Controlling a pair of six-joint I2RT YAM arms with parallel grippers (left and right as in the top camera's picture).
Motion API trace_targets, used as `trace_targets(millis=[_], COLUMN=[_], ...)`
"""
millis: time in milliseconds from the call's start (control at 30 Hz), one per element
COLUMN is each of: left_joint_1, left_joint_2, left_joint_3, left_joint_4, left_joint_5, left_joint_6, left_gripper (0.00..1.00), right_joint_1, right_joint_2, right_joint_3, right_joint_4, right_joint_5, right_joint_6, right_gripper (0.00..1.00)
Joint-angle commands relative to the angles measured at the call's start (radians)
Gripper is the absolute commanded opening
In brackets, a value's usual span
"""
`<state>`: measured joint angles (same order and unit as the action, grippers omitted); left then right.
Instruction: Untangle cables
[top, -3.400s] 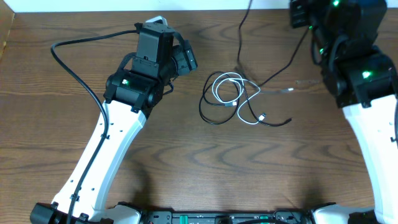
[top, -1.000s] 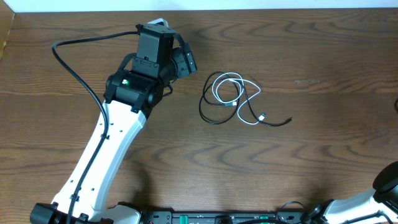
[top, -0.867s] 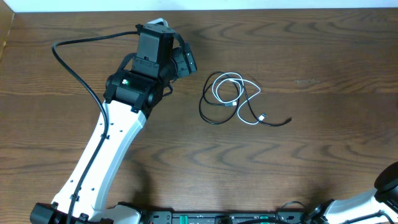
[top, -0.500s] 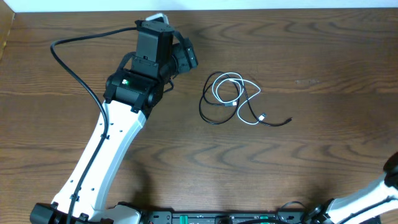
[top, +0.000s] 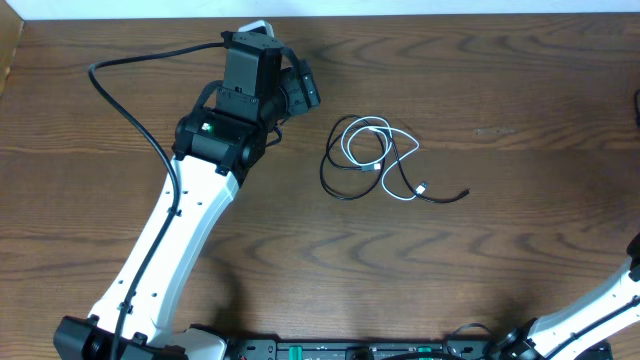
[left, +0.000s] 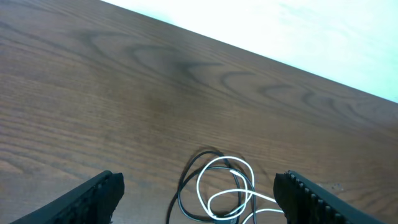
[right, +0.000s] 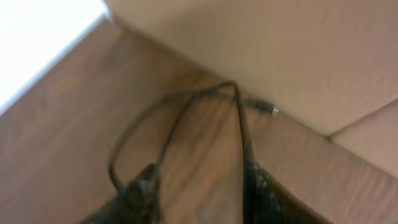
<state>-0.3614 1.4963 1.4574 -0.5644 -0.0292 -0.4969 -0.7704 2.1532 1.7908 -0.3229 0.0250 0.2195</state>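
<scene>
The black cord (top: 323, 172) and the white cord (top: 345, 145) lie looped through each other on the wooden table, right of centre. The black cord's plug end (top: 465, 193) trails to the right. My left gripper (top: 305, 90) hovers to the left of the tangle, open and empty. In the left wrist view the loops (left: 217, 186) lie between its spread fingers (left: 199, 190), further ahead. My right gripper (right: 202, 193) shows only in the blurred right wrist view, fingers apart with a black wire looping ahead of them. It is away from the cords.
The right wrist view shows a thicker black wire (right: 180, 102) lying against a cardboard box (right: 280, 56). The left arm's black wire (top: 130, 110) arcs over the table's left side. A piece of the right arm (top: 600, 310) shows at the bottom right edge.
The right arm has swung from the upper right out of the overhead view. The left gripper has shifted slightly toward the far edge. The cords have not moved.
</scene>
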Motion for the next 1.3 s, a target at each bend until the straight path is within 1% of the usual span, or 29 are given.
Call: trace_targets(millis=[0, 100, 133, 167, 333, 433, 533, 667, 767, 933, 1000, 1067, 1167, 1267], left_joint_1=[0.003, 0.003, 0.003, 0.003, 0.003, 0.003, 0.003, 0.003, 0.003, 0.003, 0.003, 0.003, 0.008, 0.044], left_joint_2=[0.005, 0.005, 0.005, 0.005, 0.005, 0.005, 0.005, 0.005, 0.005, 0.005, 0.006, 0.006, 0.008, 0.021], left_joint_3=[0.014, 0.014, 0.014, 0.014, 0.014, 0.014, 0.014, 0.014, 0.014, 0.014, 0.014, 0.014, 0.014, 0.014], left_joint_4=[0.004, -0.002, -0.003, -0.004, -0.003, -0.003, -0.003, -0.003, -0.003, -0.006, -0.028, -0.046, -0.063, -0.106], left_joint_5=[-0.012, -0.012, -0.012, -0.012, -0.012, -0.011, -0.012, -0.012, -0.01, 0.112, 0.13, 0.135, 0.163, 0.229], left_joint_6=[0.011, 0.01, 0.01, 0.01, 0.011, 0.01, 0.01, 0.011, 0.01, 0.011, 0.011, 0.016, 0.105, 0.166], left_gripper=[0.82, 0.82, 0.82, 0.82, 0.82, 0.82, 0.82, 0.82, 0.82, 0.82, 0.82, 0.81, 0.81, 0.81], right_joint_1=[-0.005, -0.005, -0.004, -0.003, -0.003, -0.004, -0.001, 0.0, 0.0, 0.01, 0.032, 0.064, 0.142, 0.249], right_joint_2=[-0.012, -0.012, -0.012, -0.013, -0.021, -0.041, -0.077, -0.137, -0.184, -0.254, -0.279, -0.298, -0.309, -0.304], right_joint_3=[0.106, 0.209, 0.248, 0.29, 0.496, 0.578, 0.628, 0.637, 0.637, 0.637, 0.637, 0.637, 0.636, 0.63], right_joint_4=[-0.086, -0.212, -0.257, -0.306, -0.521, -0.581, -0.651, -0.748, -0.838, -0.989, -1.059, -1.127, -1.209, -1.245], right_joint_5=[-0.044, -0.11, -0.114, -0.114, -0.125, -0.167, -0.167, -0.215, -0.334, -0.621, -0.7, -0.735, -0.75, -0.75], right_joint_6=[-0.056, -0.127, -0.138, -0.139, -0.149, -0.177, -0.195, -0.196, -0.205, -0.295, -0.355, -0.393, -0.436, -0.498], right_gripper=[0.57, 0.91, 0.97, 0.99, 0.99, 0.99, 0.99, 0.99, 0.99, 0.99, 0.99, 0.99, 0.99, 0.99])
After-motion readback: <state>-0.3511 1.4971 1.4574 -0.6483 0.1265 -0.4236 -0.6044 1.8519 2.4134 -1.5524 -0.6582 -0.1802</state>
